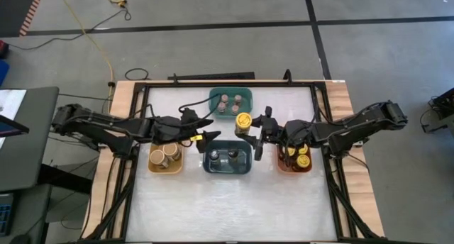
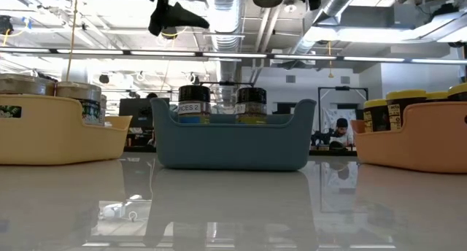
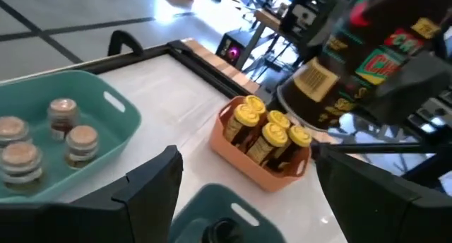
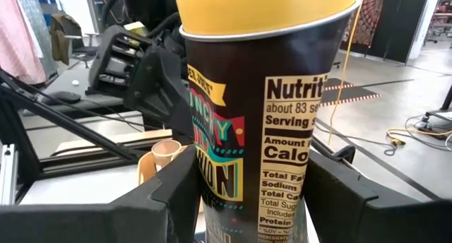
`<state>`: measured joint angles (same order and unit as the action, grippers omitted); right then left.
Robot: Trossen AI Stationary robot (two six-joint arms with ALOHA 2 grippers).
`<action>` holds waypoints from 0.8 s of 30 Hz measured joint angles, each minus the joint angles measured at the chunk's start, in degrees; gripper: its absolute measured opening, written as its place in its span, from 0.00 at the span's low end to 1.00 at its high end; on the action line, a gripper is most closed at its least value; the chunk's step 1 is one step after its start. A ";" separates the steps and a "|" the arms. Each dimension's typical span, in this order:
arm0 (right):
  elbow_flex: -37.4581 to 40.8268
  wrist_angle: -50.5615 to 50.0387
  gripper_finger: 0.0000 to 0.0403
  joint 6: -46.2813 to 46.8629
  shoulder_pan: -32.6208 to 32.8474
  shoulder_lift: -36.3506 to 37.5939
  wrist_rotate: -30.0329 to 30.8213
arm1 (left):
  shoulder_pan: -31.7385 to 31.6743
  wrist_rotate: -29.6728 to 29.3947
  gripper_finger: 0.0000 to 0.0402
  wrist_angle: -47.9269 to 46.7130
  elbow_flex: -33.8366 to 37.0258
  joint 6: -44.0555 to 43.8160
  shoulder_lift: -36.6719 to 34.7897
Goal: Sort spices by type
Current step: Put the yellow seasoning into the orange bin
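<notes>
A yellow-lidded spice jar [image 1: 243, 122] with a dark printed label hangs above the table between the teal bin [image 1: 230, 101] and the dark-blue bin [image 1: 228, 159], with my right gripper [image 1: 255, 130] shut on it. My left gripper [image 1: 207, 136] stands open and holds nothing, just left of the jar, level with it, over the dark-blue bin's far left corner. Brown-topped jars [image 3: 67, 133] stand in the teal bin, yellow-lidded jars [image 3: 268, 133] in the orange bin [image 1: 294, 160], wide tan-topped jars [image 1: 164, 157] in the yellow bin, and dark-lidded jars [image 2: 222, 103] in the dark-blue bin. My right gripper pinches the jar's side wall [image 4: 212, 190], on its lower half, between its two fingers [image 4: 166, 197]. The fingers lie level and come from the table's right. The jar stands upright in the hold, lid up, lifted clear of the table and the bins.
The four bins sit spread out on the table. The yellow bin [image 2: 51, 130] is at the near left and the orange bin [image 2: 412, 134] at the near right. A black frame [image 1: 142, 95] runs along the table's edges. Bare white tabletop [image 1: 227, 208] lies toward the near edge.
</notes>
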<state>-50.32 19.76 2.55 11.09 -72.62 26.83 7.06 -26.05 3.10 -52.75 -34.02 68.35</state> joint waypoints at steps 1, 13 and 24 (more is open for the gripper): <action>0.00 0.01 0.58 0.00 0.00 0.00 -0.01 | -0.14 0.11 0.78 0.19 -0.02 -0.08 -0.05; 0.00 -0.01 0.58 1.93 0.11 0.00 -0.13 | -0.34 6.07 0.78 2.33 -0.01 7.07 0.04; 0.00 0.01 0.58 7.72 -0.37 0.00 -0.13 | -2.31 5.72 0.78 5.38 -0.02 24.59 1.26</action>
<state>-50.33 19.77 10.27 10.72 -72.62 26.70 4.75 -20.33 8.48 -52.77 -9.43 69.61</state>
